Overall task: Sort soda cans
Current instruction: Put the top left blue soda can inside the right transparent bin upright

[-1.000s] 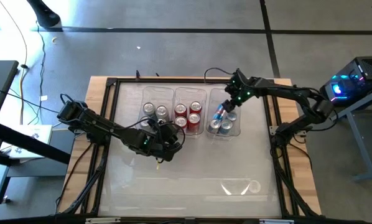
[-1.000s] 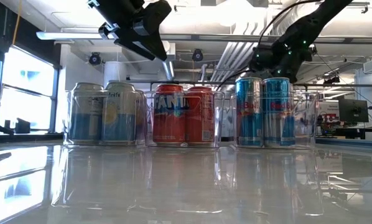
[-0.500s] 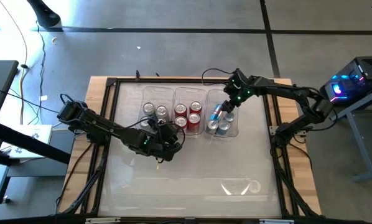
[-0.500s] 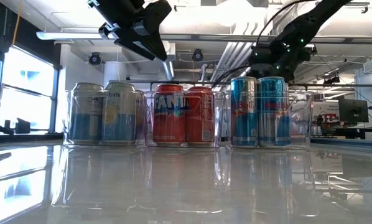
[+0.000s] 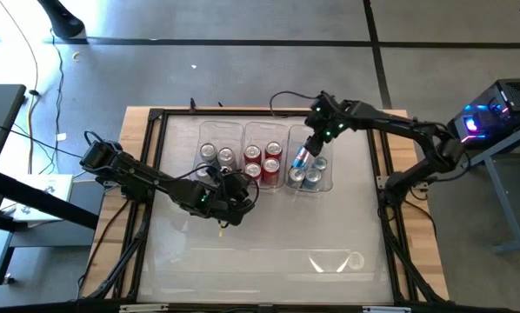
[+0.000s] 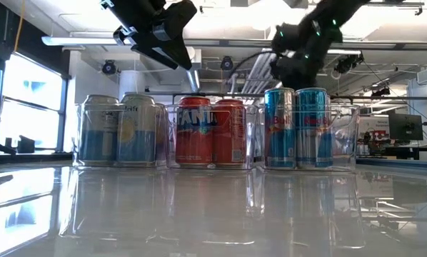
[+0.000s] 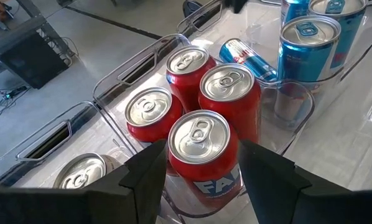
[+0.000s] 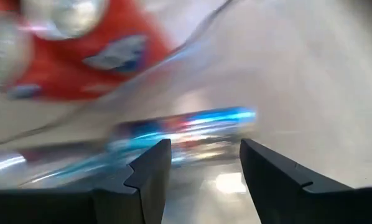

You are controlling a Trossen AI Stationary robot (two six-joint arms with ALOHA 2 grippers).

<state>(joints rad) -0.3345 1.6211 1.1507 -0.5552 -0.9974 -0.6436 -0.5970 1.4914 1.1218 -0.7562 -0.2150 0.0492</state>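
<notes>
Silver-grey metal soda cans (image 5: 216, 154) stand in the clear plastic bin left of the middle bin (image 5: 265, 129), which holds four upright red soda cans (image 5: 262, 162). The left gripper (image 5: 236, 193) hangs above the glossy counter (image 5: 269, 243) just in front of that middle bin, its fingers moderately apart and holding nothing. Right of the middle bin, a third clear bin holds upright blue cans (image 5: 312, 176) and one blue can (image 5: 302, 157) lying tipped on its side. The right gripper (image 5: 316, 137) hovers over it, fingers apart and empty. Sorting looks nearly done; the step in hand seems to be righting this fallen can, which calls for lowering and closing across its body without knocking the neighbours.
</notes>
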